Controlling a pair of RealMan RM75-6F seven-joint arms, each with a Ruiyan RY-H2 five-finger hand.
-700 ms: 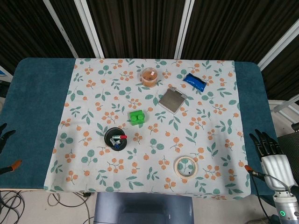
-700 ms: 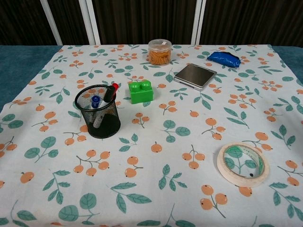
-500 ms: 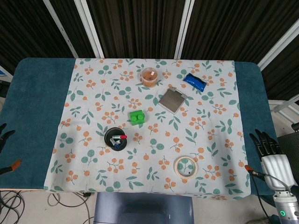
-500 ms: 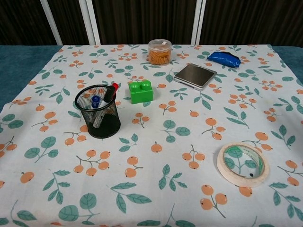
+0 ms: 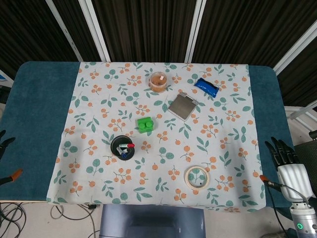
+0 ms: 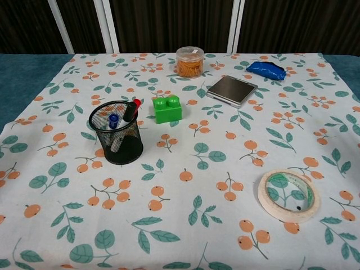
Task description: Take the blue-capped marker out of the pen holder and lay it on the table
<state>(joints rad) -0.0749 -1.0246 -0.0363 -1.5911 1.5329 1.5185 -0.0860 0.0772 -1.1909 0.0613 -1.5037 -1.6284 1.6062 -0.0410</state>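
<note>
- Head view: the table (image 5: 39, 109) carries a leaf-and-orange patterned cloth (image 5: 163, 148), with teal surface bare on both sides.
- My right hand (image 5: 287, 166) hovers over the table's right edge, fingers spread apart, holding nothing.
- My left hand (image 5: 4, 145) shows only as dark fingertips at the left frame edge; I cannot tell how it is set.
- The tape roll (image 6: 288, 194) lies flat near the front right.
- The black mesh pen holder (image 6: 116, 133) stands upright, just left of the green block (image 6: 167, 108).
- The blue-capped marker (image 6: 113, 120) stands inside the holder, beside a red-capped marker (image 6: 133, 108).
</note>
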